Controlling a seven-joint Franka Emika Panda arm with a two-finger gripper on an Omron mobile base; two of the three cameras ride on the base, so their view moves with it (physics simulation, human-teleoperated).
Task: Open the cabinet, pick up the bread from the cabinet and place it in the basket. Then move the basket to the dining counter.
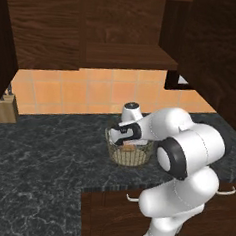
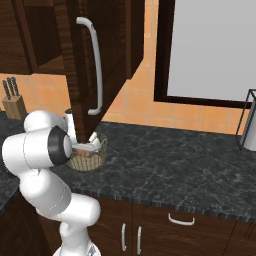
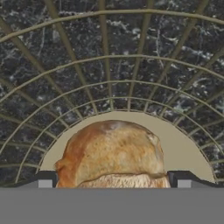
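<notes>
The basket (image 1: 118, 156) of tan wire mesh stands on the black marbled counter (image 1: 37, 154), below the open cabinet (image 1: 130, 56). The bread (image 3: 111, 151), a tan-brown roll, is held in my gripper above the basket's pale base (image 3: 186, 146). My gripper (image 3: 113, 183) reaches down into the basket (image 2: 95, 161). It is closed on the bread, with one fingertip on either side. In the left base view the hand (image 1: 127, 134) hangs over the bread (image 1: 129, 147). The cabinet door (image 2: 112, 45), with its silver bar handle (image 2: 96, 70), swings out above the hand (image 2: 86, 147).
A knife block (image 1: 6, 107) stands at the counter's far left against the orange tiled wall. My white wrist is just above the basket. The open cabinet door (image 1: 215, 57) overhangs the right side. Drawers with curved handles (image 2: 181, 220) lie under the counter edge.
</notes>
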